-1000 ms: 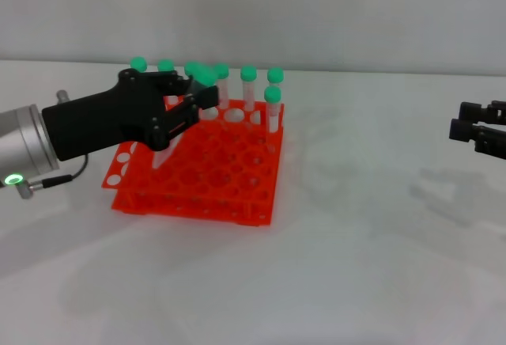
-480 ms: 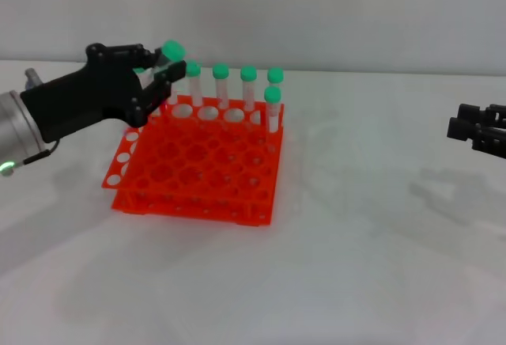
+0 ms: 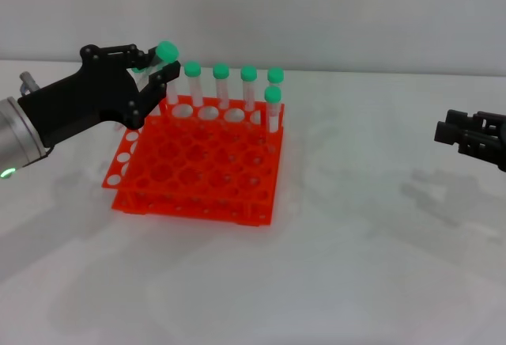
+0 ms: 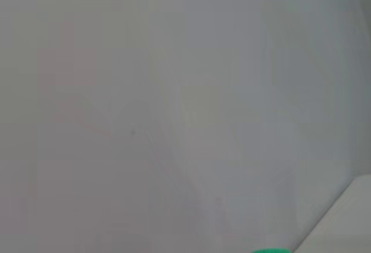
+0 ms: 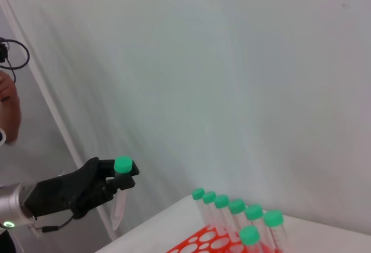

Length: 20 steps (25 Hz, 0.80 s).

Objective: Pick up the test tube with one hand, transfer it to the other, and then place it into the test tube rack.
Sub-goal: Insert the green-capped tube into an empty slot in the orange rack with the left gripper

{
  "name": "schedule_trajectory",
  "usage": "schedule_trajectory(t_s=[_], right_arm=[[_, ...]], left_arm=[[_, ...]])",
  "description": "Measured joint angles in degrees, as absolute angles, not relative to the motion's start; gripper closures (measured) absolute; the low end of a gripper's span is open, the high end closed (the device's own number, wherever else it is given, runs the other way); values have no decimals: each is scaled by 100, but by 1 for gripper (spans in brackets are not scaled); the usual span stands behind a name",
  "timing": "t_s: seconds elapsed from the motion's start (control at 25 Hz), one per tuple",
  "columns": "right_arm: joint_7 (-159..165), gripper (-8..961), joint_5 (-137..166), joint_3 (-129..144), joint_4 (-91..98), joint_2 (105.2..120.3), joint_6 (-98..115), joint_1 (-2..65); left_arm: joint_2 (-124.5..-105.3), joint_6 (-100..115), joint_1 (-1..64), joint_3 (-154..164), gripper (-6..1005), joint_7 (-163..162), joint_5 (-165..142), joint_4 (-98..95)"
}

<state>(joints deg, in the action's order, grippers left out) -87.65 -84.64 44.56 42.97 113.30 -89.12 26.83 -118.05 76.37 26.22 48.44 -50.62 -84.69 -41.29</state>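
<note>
One test tube point(image 3: 161, 62) is clamped in the left gripper point(image 3: 150, 72) above the rack's point(image 3: 194, 163) ten-o'clock corner. Right gripper point(image 3: 444, 131) at three o'clock; fingers part open.

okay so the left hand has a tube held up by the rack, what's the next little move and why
Probably carry the test tube toward the right hand for the handover. The left hand grips it tilted, above the far left corner of the test tube rack, clear of the holes, while the right hand waits far off to the right, holding nothing visible.
</note>
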Motion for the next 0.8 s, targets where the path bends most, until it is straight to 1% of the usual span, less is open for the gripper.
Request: schedule_trajectory(t_s=[0.28, 0.52, 0.8], right_arm=[[-8762, 541, -8464, 4456, 4289, 11371, -8836, 2680], [-8762, 541, -8460, 4456, 4289, 11373, -8792, 2685], [-8764, 540, -8446, 4456, 4289, 11373, -8788, 2707]], left_arm=[[-11810, 7415, 2610, 4816, 791, -5078, -8452, -4119], [-11852, 7063, 2575, 4815, 791, -5084, -8126, -4044], [-11852, 6786, 2660, 4816, 791, -5134, -8017, -3918]])
